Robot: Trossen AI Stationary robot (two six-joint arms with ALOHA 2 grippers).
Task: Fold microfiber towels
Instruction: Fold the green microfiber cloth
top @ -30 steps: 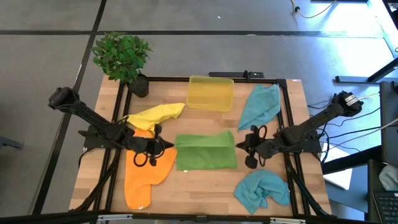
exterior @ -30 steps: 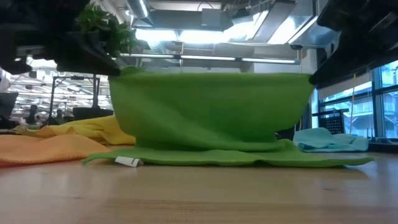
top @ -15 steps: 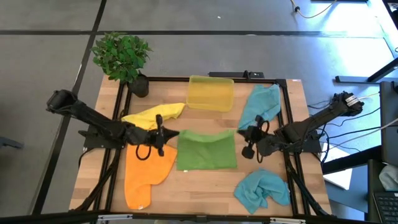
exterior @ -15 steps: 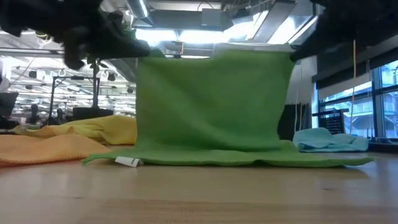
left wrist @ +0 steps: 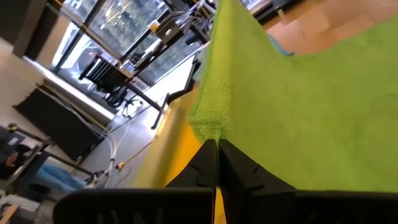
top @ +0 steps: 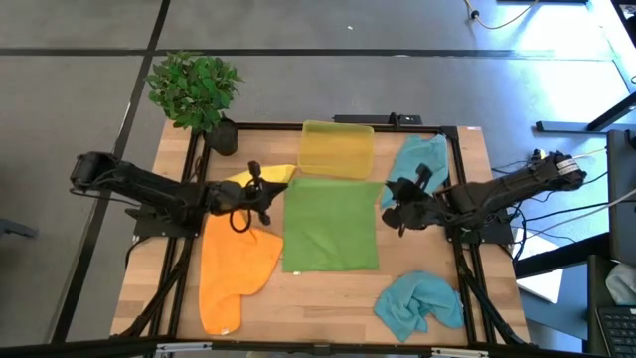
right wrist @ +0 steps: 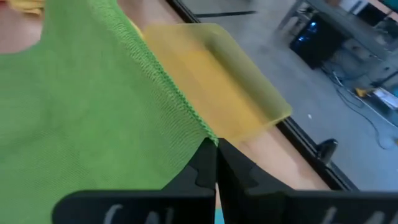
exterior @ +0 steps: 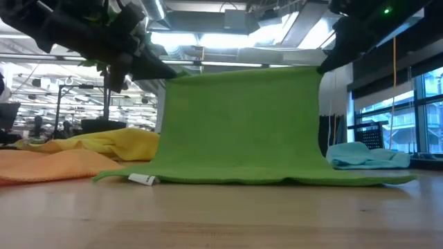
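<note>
Hands pinch the green towel (top: 331,224): left hand (top: 266,196) and right hand (top: 390,198) each clamp a far corner. It hangs stretched between them, near edge resting on the worktop (top: 328,298), bin (top: 337,148) just beyond.

The raised green towel (exterior: 239,124) hid the bin from the low view; both arms were in sight at its top edge.

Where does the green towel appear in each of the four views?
High view: green towel at table centre, between both arms.
Low view: it hangs as a wide sheet mid-picture.
Left wrist view: it fills the right side.
Right wrist view: it fills the left side.
Shared landmark: yellow plastic bin, also in the right wrist view.
</note>
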